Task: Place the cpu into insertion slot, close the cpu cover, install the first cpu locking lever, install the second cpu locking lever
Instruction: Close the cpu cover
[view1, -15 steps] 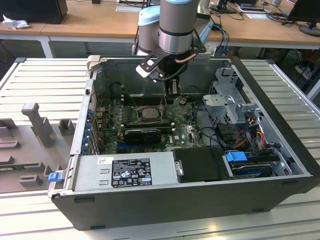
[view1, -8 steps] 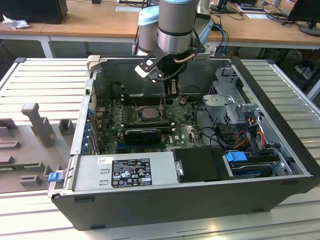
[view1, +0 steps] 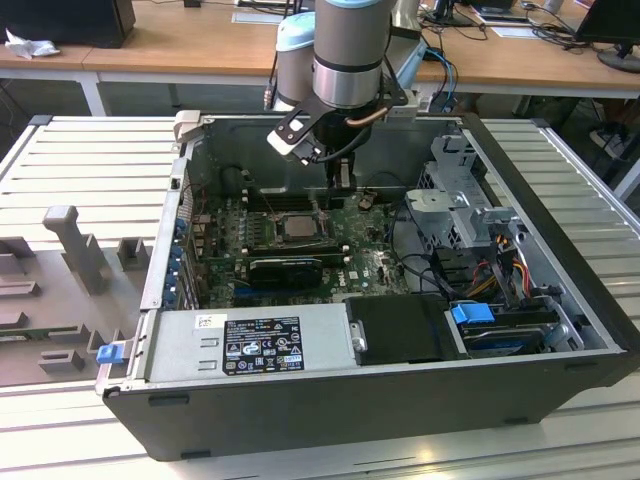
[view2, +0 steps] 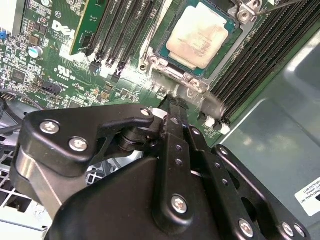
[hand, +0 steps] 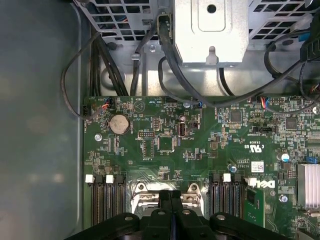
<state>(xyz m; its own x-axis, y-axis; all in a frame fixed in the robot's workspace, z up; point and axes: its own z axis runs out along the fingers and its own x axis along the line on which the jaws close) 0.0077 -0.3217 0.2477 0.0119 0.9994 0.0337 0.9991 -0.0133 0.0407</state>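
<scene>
Over the open computer case (view1: 545, 225) in the exterior view, the arm (view1: 345, 60) hangs down from the far side. Its gripper (view1: 340, 178) is low over the green motherboard (view1: 375, 265). The cpu (view1: 298, 226) sits just toward the exterior view's left of it, pale and flat in the middle of the board.

On to the second wrist view, and the cpu (view2: 200, 37) is seated in the insertion slot (view2: 150, 47). The cpu cover (view2: 177, 70) is not yet down around it. The gripper (view2: 174, 100) has its fingers pressed together into one narrow black blade. The tip is right at the near edge of that cover, beside the long black memory slots (view2: 270, 55). Nothing is caught between the fingers.

Now the first wrist view: the gripper (hand: 171, 196) is again closed tight, its tip between two shiny corner screws of the socket, with the coin battery (hand: 119, 123) and the drive cage (hand: 210, 30) beyond
</scene>
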